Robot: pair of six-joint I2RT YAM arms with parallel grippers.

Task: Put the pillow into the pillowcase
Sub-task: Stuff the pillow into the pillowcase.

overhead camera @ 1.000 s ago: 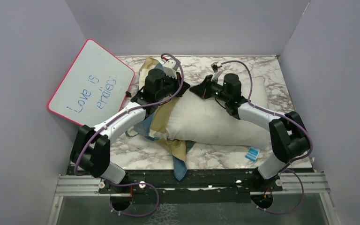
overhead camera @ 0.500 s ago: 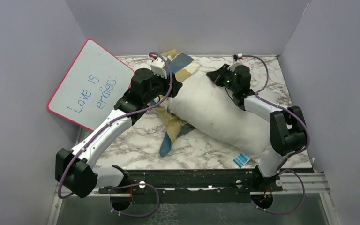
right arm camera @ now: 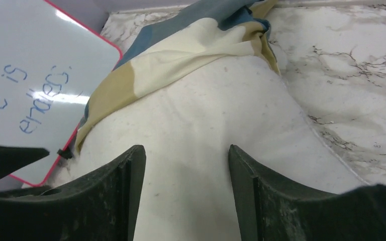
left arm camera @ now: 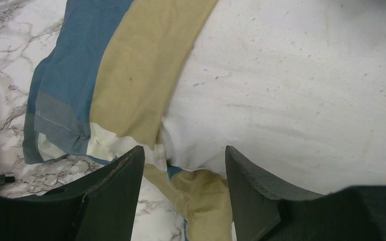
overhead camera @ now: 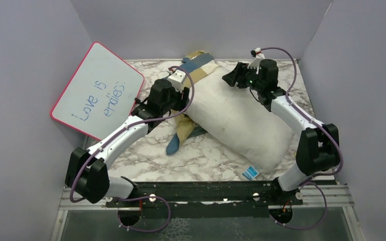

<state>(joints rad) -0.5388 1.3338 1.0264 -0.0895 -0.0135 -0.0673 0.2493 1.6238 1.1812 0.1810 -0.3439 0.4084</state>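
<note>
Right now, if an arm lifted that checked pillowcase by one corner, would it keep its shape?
Probably not: the pillowcase drapes in folds over the pillow, so it would likely hang limp. It looks thin, so probably light. Its loose tail may drag along the table.

Blue marker handwriting on the pink-rimmed whiteboard (overhead camera: 98, 90), two slanted lines, "Love is" above a word that looks like "endless", last letters unclear, small blue tag (overhead camera: 251, 172) at the corner of the pillow (overhead camera: 236, 115), print too small to read
</note>
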